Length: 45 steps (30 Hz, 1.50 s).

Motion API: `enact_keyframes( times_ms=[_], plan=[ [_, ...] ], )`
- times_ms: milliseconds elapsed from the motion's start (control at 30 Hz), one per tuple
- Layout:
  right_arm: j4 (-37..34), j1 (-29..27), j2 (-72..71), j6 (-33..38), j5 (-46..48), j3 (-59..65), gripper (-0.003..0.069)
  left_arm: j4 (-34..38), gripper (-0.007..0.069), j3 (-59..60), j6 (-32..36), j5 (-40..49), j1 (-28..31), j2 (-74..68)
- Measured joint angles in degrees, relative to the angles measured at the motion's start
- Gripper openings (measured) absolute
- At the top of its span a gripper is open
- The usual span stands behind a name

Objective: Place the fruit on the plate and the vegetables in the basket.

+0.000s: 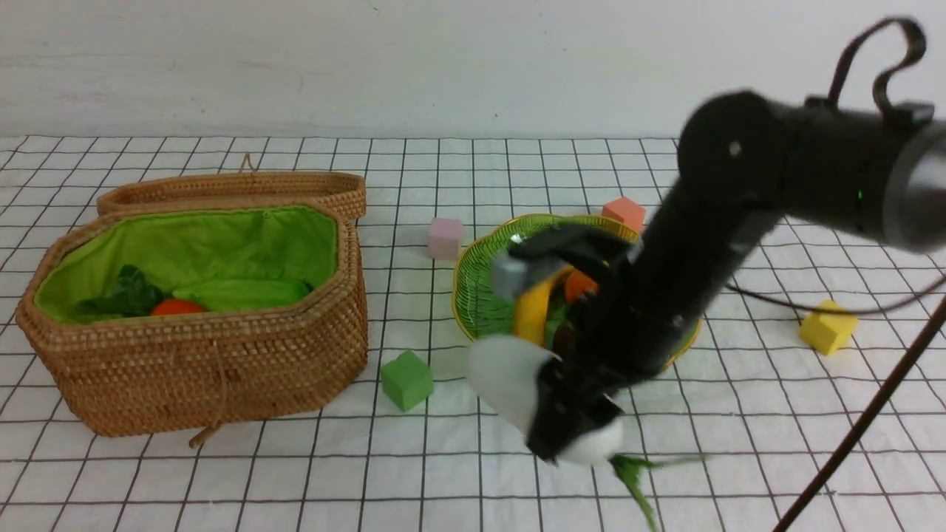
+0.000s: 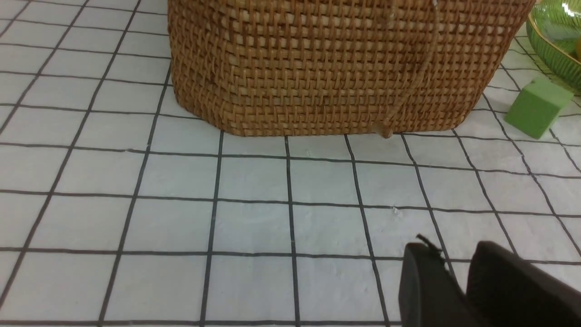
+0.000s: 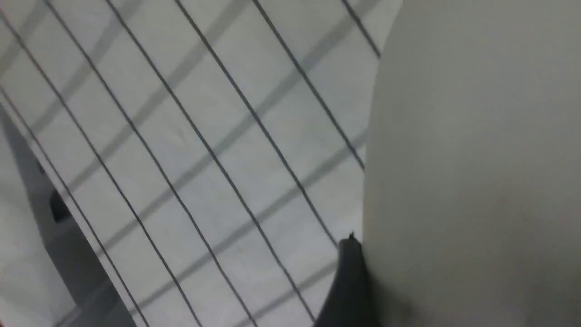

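Right end effector clamps the white radish just off the table, in front of the plate. Left end effector nearly closed, empty, before the basket.

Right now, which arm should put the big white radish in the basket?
Right. Its hand is already around the large white oblong radish; the left hand sits low before the brown woven wicker basket, holding nothing.

Count: one basket, one plate, four foam cubes: pink, orange, green, yellow. Vegetables visible: one radish, one carrot, one cucumber. One banana.
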<state>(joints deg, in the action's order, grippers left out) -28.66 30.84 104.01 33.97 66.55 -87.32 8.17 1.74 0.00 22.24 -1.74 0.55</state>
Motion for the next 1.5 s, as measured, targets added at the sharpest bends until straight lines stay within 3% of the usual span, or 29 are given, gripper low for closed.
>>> enact_keyframes(
  times_ms=[233,367,500,633,767,867,933,1100,1267,1300,1333,1400,1433,1467,1500],
  plan=[
    [-2.6,7.7,8.4,0.1,-6.5,-25.4,0.0533,0.0,0.0145,0.0,0.0,0.0,0.0,0.0],
    [-4.3,10.7,20.6,0.1,-16.7,-42.1,0.0533,0.0,0.0148,0.0,0.0,0.0,0.0,0.0],
    [-7.1,11.7,30.3,0.1,-29.5,-50.0,0.0533,0.0,0.0153,0.0,0.0,0.0,0.0,0.0],
    [-7.6,12.0,35.4,0.1,-35.5,-51.4,0.0533,0.0,0.0153,0.0,0.0,0.0,0.0,0.0],
    [-7.3,12.0,37.2,0.1,-34.2,-51.4,0.0551,0.0,0.0153,0.0,0.0,0.0,0.0,0.0],
    [-6.2,12.1,37.2,0.1,-32.6,-51.4,0.0655,0.0,0.0158,0.0,0.0,0.0,0.0,0.0],
    [-4.7,12.1,36.4,0.1,-30.6,-51.4,0.0676,0.0,0.0160,0.0,0.0,0.0,0.0,0.0],
    [3.4,11.6,30.5,0.1,-17.9,-51.4,0.0649,0.0,0.0162,0.0,0.0,0.0,0.0,0.0],
    [11.3,6.7,14.0,-1.7,-3.6,-46.9,0.0468,0.0,0.0166,0.0,0.0,0.0,0.0,0.0],
    [12.3,4.4,8.1,-3.5,-2.5,-42.8,0.0367,0.0,0.0166,0.0,0.0,0.0,0.0,0.0],
    [12.6,4.1,7.2,-3.7,-2.5,-41.3,0.0353,0.0,0.0166,0.0,0.0,0.0,0.0,0.0],
    [14.0,-0.4,-3.9,-8.2,-2.0,-30.3,0.0152,0.0,0.0169,0.0,0.0,0.0,0.0,0.0],
    [14.0,-0.7,-4.7,-8.6,-2.0,-30.3,0.0136,0.0,0.0169,0.0,0.0,0.0,0.0,0.0],
    [14.3,-2.9,-10.0,-11.2,-1.5,-23.6,0.0046,0.0,0.0171,0.0,0.0,0.0,0.0,0.0],
    [14.3,-4.5,-14.1,-13.1,-1.1,-17.8,0.0006,0.0,0.0174,0.0,0.0,0.0,0.0,0.0]
  ],
)
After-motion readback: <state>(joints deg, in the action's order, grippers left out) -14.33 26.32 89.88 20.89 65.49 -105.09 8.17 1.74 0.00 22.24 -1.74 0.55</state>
